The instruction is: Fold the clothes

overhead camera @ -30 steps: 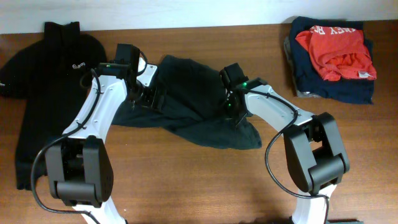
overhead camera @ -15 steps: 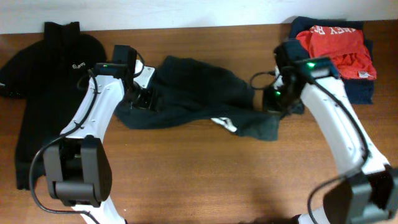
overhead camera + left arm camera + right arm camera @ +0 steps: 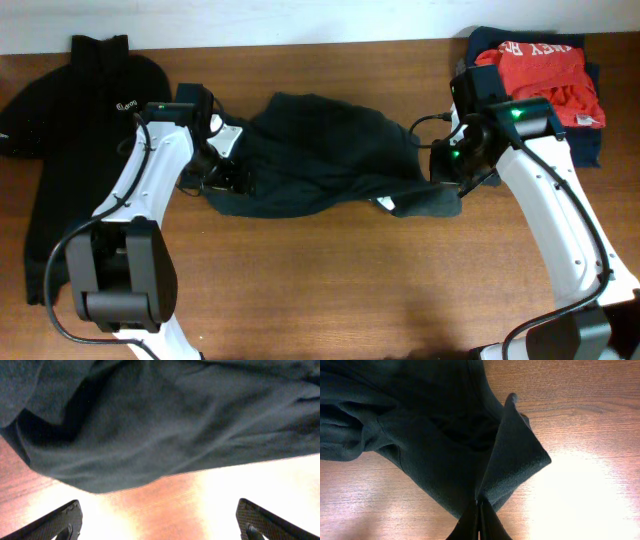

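Two arms share one garment: the black T-shirt (image 3: 310, 150) lies crumpled in the middle of the counter (image 3: 300, 290), between the black polo (image 3: 80, 110) on the left and the red-and-navy folded pile (image 3: 540, 80) far right. Right end effector (image 3: 479, 521) is pinched tight on a corner of the cloth, raising it into a peak, likely to stretch the shirt flat. Left end effector (image 3: 160, 527) stands wide, holding nothing, poised at the shirt's left edge, seemingly ready to grab the opposite side.
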Robot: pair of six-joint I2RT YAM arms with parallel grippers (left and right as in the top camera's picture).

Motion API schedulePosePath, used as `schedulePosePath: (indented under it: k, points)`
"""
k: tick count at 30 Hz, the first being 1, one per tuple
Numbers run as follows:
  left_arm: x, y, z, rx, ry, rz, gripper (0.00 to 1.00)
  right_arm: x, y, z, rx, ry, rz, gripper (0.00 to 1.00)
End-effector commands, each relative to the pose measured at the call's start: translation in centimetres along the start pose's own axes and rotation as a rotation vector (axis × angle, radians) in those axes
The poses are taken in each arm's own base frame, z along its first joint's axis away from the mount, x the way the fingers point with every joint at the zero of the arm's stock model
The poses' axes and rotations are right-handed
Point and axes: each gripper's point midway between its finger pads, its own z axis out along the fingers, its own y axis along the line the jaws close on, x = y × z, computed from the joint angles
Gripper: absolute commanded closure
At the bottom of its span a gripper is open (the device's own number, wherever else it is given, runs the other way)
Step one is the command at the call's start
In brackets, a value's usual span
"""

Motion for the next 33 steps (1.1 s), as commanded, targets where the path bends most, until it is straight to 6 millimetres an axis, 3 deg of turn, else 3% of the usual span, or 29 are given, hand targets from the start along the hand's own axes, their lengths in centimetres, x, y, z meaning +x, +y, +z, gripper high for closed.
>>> schedulePosePath:
  k: [1,7,12,15,16,18,19,21,22,24,26,31,33]
  points:
    - [0.6,0.7,1.1,-0.040,-0.005,0.025,0.02,-0.5,-0.4,-0.3,0.022,-0.021,-0.019,0.96]
    - [-0.4,3.6,2.4,-0.195,-0.060,-0.028,0.05,-0.5,-0.4,-0.3,0.022,-0.021,-0.026,0.96]
    - [-2.6,4.1,2.5,-0.212,-0.142,-0.031,0.07,-0.5,-0.4,-0.3,0.022,-0.021,-0.026,0.96]
    - [-2.8,4.3,3.8,-0.209,-0.128,-0.032,0.09,-0.5,-0.3,-0.3,0.021,-0.024,-0.026,0.96]
    - [-2.6,4.5,4.6,-0.207,-0.110,-0.034,0.17,-0.5,-0.3,-0.3,0.022,-0.024,-0.026,0.96]
    - [-2.2,4.6,5.9,-0.201,-0.076,-0.037,0.44,-0.5,-0.3,-0.3,0.022,-0.024,-0.026,0.96]
    - [-1.9,4.6,6.5,-0.195,-0.058,-0.039,0.81,-0.5,-0.3,-0.3,0.021,-0.024,-0.026,0.96]
    - [-1.9,4.6,6.8,-0.187,-0.053,-0.050,0.99,-0.5,-0.3,-0.3,0.021,-0.024,-0.028,0.96]
    - [-2.0,4.6,6.7,-0.187,-0.056,-0.050,0.99,-0.5,-0.4,-0.3,0.022,-0.024,-0.030,0.96]
    - [-2.8,4.5,5.1,-0.191,-0.079,-0.056,0.99,-0.5,-0.4,-0.3,0.022,-0.022,-0.030,0.96]
    - [-4.3,4.2,2.1,-0.198,-0.134,-0.058,0.99,-0.3,-0.4,-0.2,0.024,-0.015,-0.029,0.96]
    - [-11.0,3.9,-6.6,-0.245,-0.423,-0.026,0.99,-0.2,-0.4,-0.2,0.025,-0.010,-0.029,0.96]
    - [-13.0,4.2,-8.0,-0.270,-0.511,-0.022,0.99,-0.2,-0.4,-0.2,0.025,-0.010,-0.029,0.96]
